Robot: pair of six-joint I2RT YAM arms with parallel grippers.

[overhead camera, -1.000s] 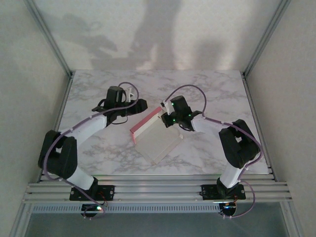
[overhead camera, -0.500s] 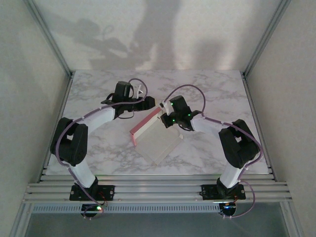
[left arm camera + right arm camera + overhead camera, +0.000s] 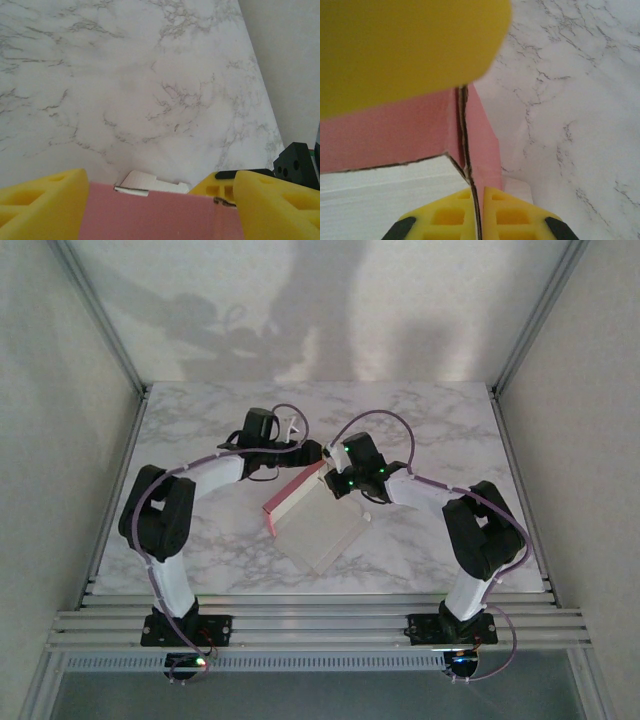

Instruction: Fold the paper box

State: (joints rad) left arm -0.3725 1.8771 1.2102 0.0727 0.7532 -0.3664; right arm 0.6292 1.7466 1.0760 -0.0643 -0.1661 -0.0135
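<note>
The paper box (image 3: pixel 322 528) lies mid-table, its off-white panel flat and a pink wall (image 3: pixel 295 492) standing along its far-left edge. My right gripper (image 3: pixel 336 478) is at the wall's far corner. In the right wrist view it (image 3: pixel 481 194) is shut on a thin pink flap edge (image 3: pixel 485 140), beside the off-white panel (image 3: pixel 380 200). My left gripper (image 3: pixel 306 452) hangs over that same corner. In the left wrist view its jaws (image 3: pixel 160 192) stand open either side of the pink wall (image 3: pixel 165 215). A white tab (image 3: pixel 142 180) sticks out behind the wall.
The marble table (image 3: pixel 440 430) has bare room at the back and on both sides of the box. Enclosure walls (image 3: pixel 590 440) close it in, and an aluminium rail (image 3: pixel 320 625) runs along the near edge. The right arm's black body (image 3: pixel 297 162) is close beside my left fingers.
The left arm has swung right to the box's far corner and its jaws have widened. The right gripper and the box have stayed put.
</note>
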